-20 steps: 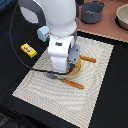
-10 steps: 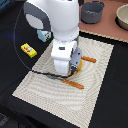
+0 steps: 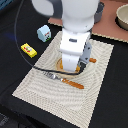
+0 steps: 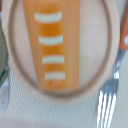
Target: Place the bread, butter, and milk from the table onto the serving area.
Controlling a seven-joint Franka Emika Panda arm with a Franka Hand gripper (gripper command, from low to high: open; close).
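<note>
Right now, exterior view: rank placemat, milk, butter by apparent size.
1. serving area, the striped placemat, by far the largest.
2. milk carton.
3. butter packet.
Milk and butter look close in size; the milk sits farther up the picture, so that order is unsure.

Even, bright light with soft shadows; both views are blurred, the wrist view heavily out of focus.

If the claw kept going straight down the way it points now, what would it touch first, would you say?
Most likely the bread, which lies on the plate directly below the wrist camera. The claw itself is out of view, so depth is uncertain.
</note>
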